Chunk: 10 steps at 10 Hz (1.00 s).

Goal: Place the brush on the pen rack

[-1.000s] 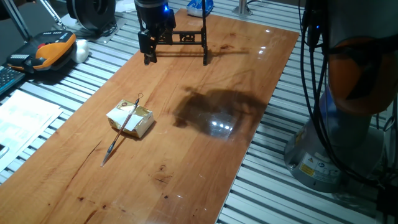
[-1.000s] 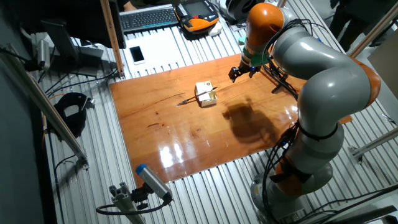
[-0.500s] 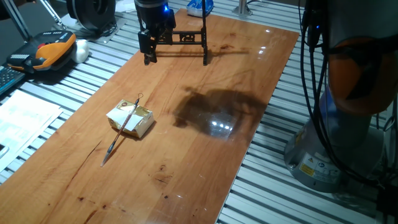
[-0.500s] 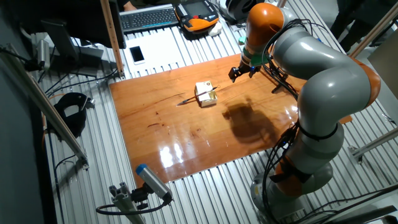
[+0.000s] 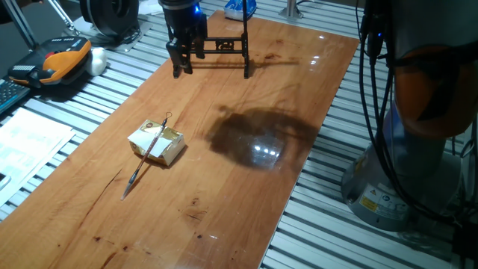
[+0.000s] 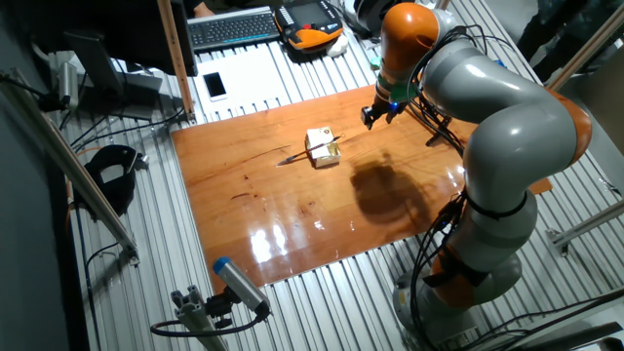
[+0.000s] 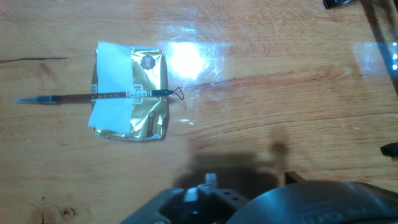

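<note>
Change: the gripper (image 5: 182,69) is closing and looks turned compared with one second ago; in the other fixed view the arm (image 6: 487,107) leans slightly more toward the far side of the desk (image 5: 246,187).
Meaning for the task: it seems the arm is only turning or re-aiming the hand while the jaws close; the approach to the brush is not yet begun, so the task is at its very start.
Brush: the brush (image 5: 148,154) lies across the top of the yellowish box (image 5: 157,144), the dark tip resting down on the desk on the near side and the small loop pointing to the far side. It is in the same place as in the earlier pictures.
Brush in hand view: the brush (image 7: 93,96) crosses the box (image 7: 129,93) from side to side, tip at the left, loop at the right.
Rack: the black pen rack (image 5: 221,46) stands upright at the far end of the desk, just behind the gripper and well apart from the brush. Nothing hangs on it.
Jaws: they hang above the desk and hold nothing; they look apart, but how wide cannot be told with certainty.
Shadow: the dark shadow of the arm (image 5: 258,134) on the desk has shifted a little with the arm.
Next need: the hand must travel to the box and come down over the shaft.
</note>
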Motion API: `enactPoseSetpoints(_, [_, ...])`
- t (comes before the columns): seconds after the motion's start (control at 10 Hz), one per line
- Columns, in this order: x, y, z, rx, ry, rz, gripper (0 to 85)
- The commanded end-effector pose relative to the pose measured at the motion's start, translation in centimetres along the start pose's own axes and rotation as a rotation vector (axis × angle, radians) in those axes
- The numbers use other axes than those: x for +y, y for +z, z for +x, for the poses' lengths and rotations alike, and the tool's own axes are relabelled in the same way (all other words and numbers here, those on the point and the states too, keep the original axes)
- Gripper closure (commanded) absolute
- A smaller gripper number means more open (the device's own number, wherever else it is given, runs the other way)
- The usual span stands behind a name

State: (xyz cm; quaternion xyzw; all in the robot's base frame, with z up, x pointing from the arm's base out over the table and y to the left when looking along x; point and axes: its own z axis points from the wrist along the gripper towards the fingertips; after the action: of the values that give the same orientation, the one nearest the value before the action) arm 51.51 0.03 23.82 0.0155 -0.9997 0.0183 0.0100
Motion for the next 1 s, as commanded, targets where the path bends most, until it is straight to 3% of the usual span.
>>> enactPoseSetpoints(0.0, [0.00,0.00,-0.01,0.000,0.000,0.000,85.0])
enactPoseSetpoints(0.9, [0.09,0.17,-0.21,-0.005,0.012,-0.002,85.0])
